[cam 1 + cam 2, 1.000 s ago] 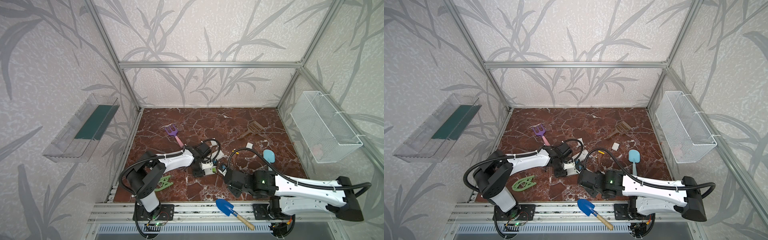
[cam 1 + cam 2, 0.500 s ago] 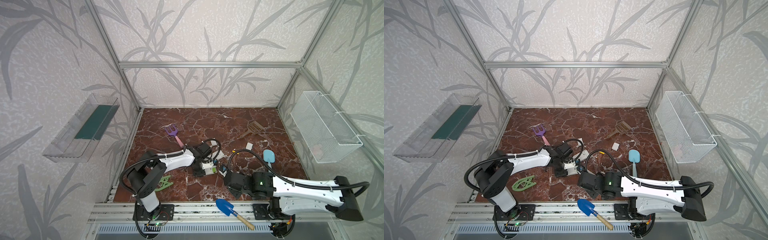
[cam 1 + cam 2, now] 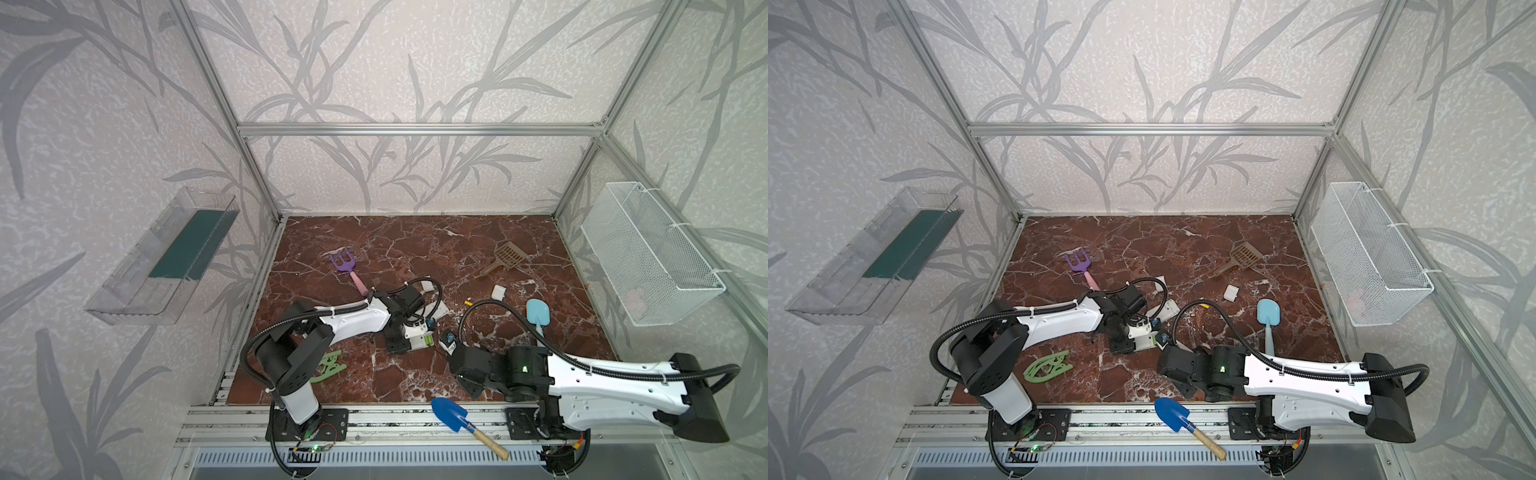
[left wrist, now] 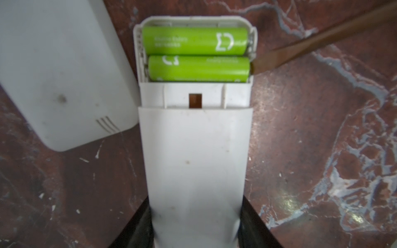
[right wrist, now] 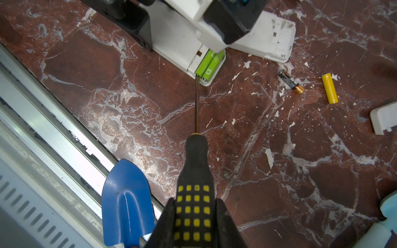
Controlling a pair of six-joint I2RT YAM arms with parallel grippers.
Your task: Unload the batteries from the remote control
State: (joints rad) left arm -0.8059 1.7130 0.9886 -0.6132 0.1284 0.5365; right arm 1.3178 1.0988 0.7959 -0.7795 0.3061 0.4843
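Observation:
The white remote control (image 4: 193, 161) lies back-up on the marble floor, and my left gripper (image 4: 195, 225) is shut on its lower body. Its compartment is uncovered and holds two light green batteries (image 4: 194, 40) side by side. My right gripper (image 5: 194, 216) is shut on the black-and-yellow handle of a screwdriver (image 5: 196, 163). The screwdriver's tip touches the end of the green battery (image 5: 202, 68) nearest the remote's body. A yellow battery (image 5: 329, 88) and a black-and-copper battery (image 5: 291, 81) lie loose on the floor. In a top view the remote (image 3: 417, 332) sits between both arms.
A second white casing (image 4: 60, 70) lies right beside the remote. A blue trowel (image 5: 125, 201) rests on the front rail near my right gripper. A small white cover (image 3: 498, 292), a light blue shovel (image 3: 537, 313), a green toy (image 3: 328, 365) and a purple rake (image 3: 345, 264) lie around.
My right arm has held nearly still at the remote with the screwdriver. The left arm and the remote have stayed in place.

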